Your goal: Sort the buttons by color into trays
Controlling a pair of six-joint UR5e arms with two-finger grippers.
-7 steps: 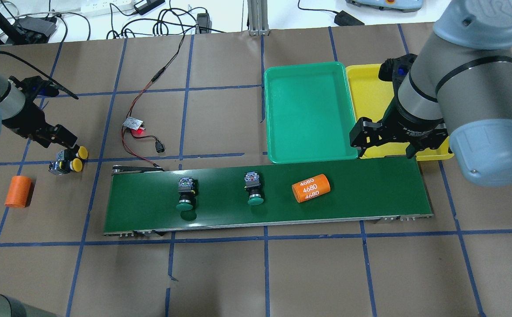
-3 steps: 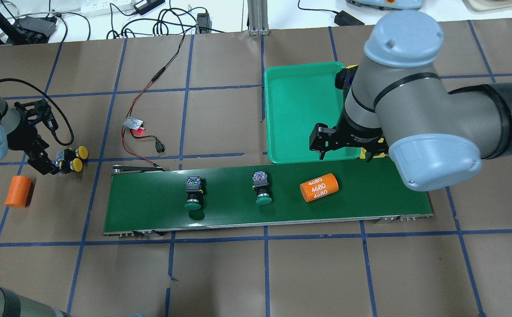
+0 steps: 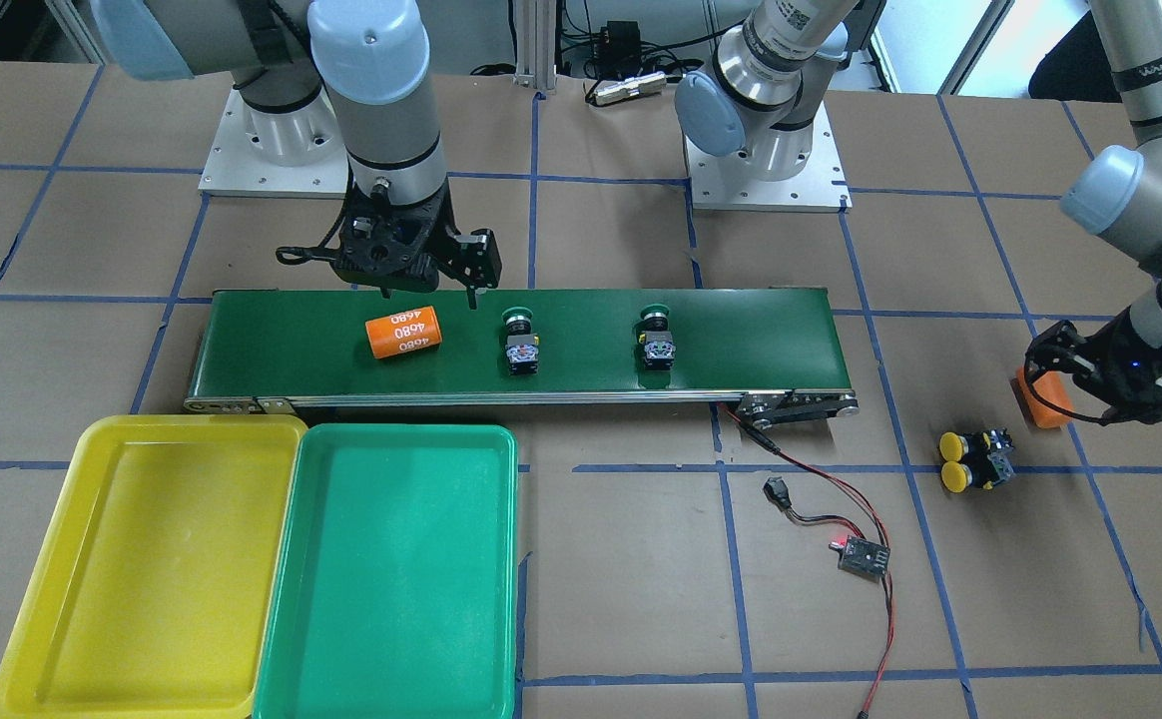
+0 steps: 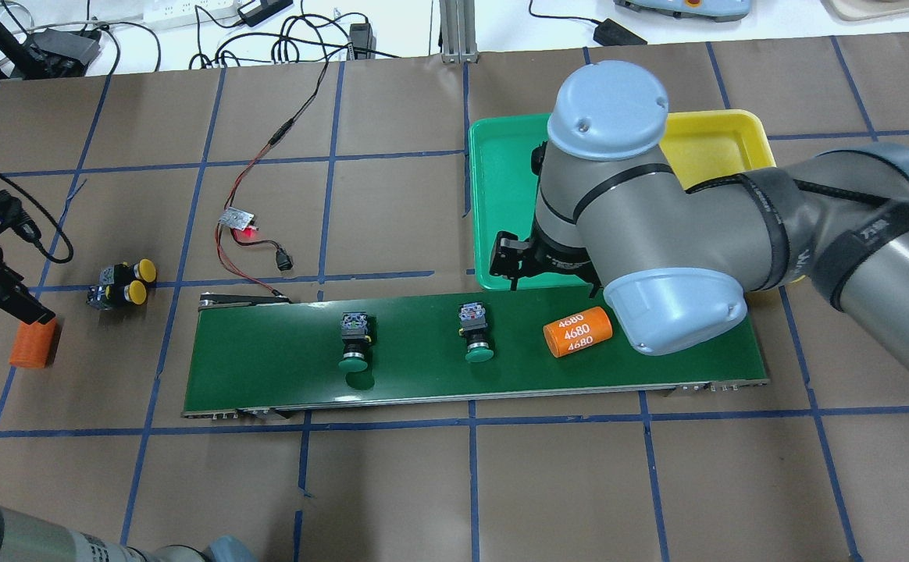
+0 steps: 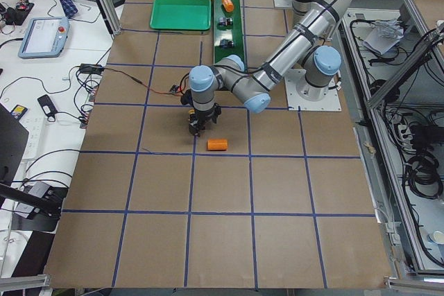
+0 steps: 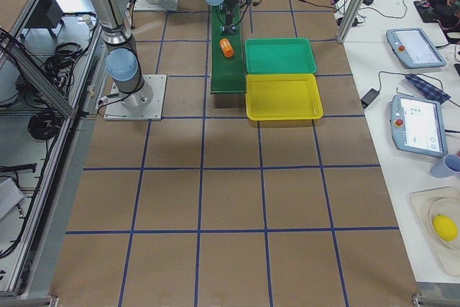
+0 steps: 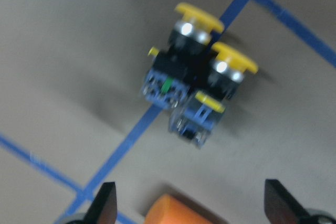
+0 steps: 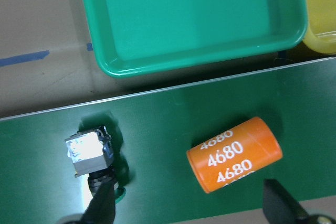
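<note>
The right two-finger gripper point(image 3: 428, 292) hangs wide open above the long dark-green conveyor belt point(image 4: 267, 367), which carries both green-capped black push-buttons point(image 4: 355, 341). The left gripper point(image 7: 191, 205), also spread wide, hovers over an orange cylinder point(image 4: 33, 345) near the touching yellow-capped push-buttons point(image 7: 197, 85). The green plastic tray point(image 4: 501, 156) and yellow plastic tray point(image 4: 724, 129) adjoin the belt

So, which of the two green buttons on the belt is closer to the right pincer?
The green button next to the orange cylinder; the other green button sits farther along the belt.
</note>
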